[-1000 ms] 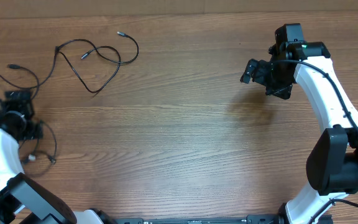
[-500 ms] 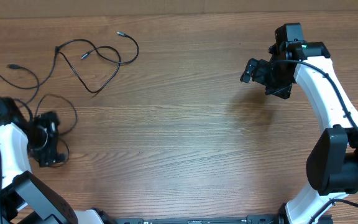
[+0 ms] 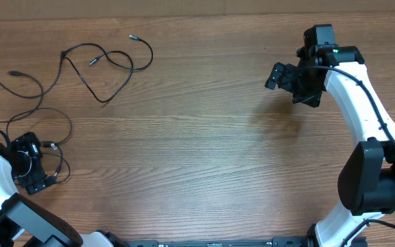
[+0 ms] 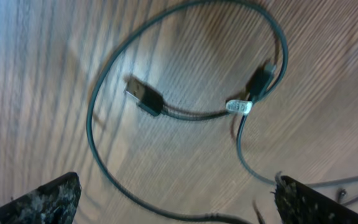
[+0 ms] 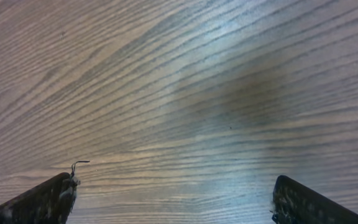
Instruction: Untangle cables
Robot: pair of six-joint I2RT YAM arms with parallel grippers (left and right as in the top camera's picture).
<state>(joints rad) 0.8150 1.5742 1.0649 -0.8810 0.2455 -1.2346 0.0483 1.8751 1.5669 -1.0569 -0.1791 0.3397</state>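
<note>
Two thin black cables lie at the far left of the table. One cable is spread in open bends near the back edge. The other cable runs from the left edge and loops down beside my left gripper. In the left wrist view its loop lies flat, with a USB plug, a second small plug and a white tag. My left gripper is open just above it, and a strand crosses between the fingers. My right gripper is open and empty over bare wood.
The wooden table fills the view. The back edge of the table runs along the top of the overhead view. My right arm reaches up the right side.
My left gripper swung right and toward the front, then drew back left. The cable loop beside it has shifted with it. The right arm has not moved.
</note>
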